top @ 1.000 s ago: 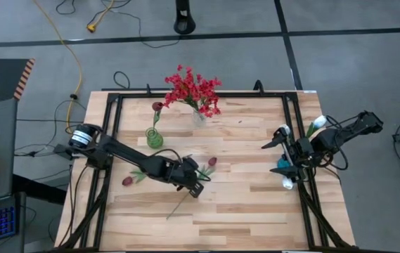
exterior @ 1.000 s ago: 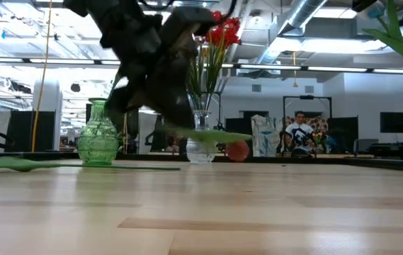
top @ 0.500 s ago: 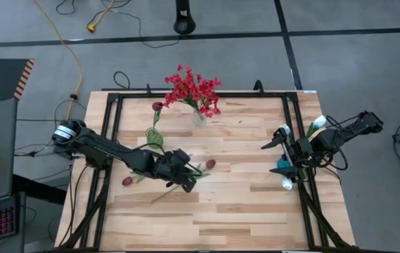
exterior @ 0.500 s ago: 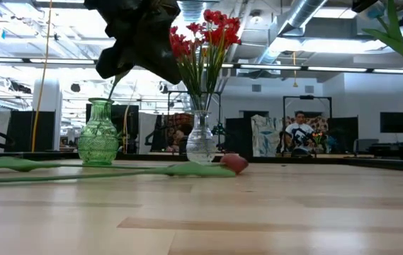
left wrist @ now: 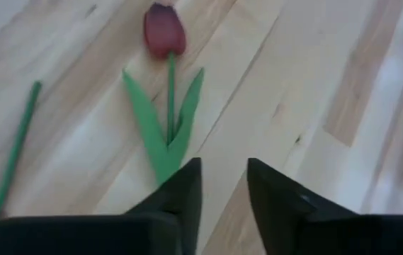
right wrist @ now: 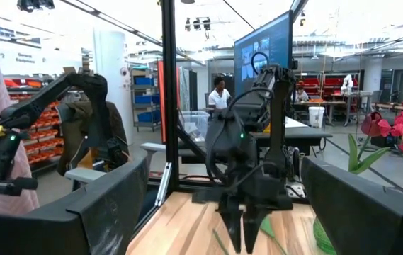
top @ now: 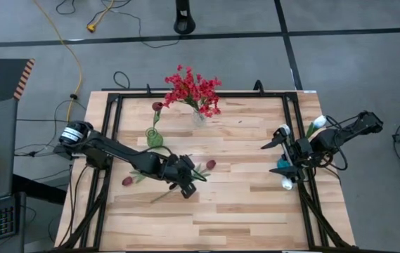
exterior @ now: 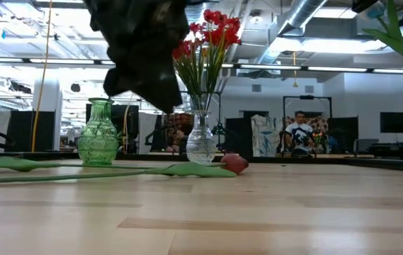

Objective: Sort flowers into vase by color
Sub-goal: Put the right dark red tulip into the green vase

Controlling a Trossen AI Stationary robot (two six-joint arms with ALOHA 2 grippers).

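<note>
My left gripper (left wrist: 222, 185) hangs over mid-table, fingers slightly parted and holding nothing; the maroon tulip (left wrist: 164, 32) lies flat just ahead, stem running straight back toward my fingertips. Right gripper (top: 289, 156) waits at the right edge, spread wide

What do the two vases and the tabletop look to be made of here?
The green vase looks like tinted glass: translucent, glossy, with a ribbed body. The clear vase holding the red flowers seems to be plain glass, since the background shows through it. The tabletop looks like light wood planks with visible grain, matte finish.
</note>
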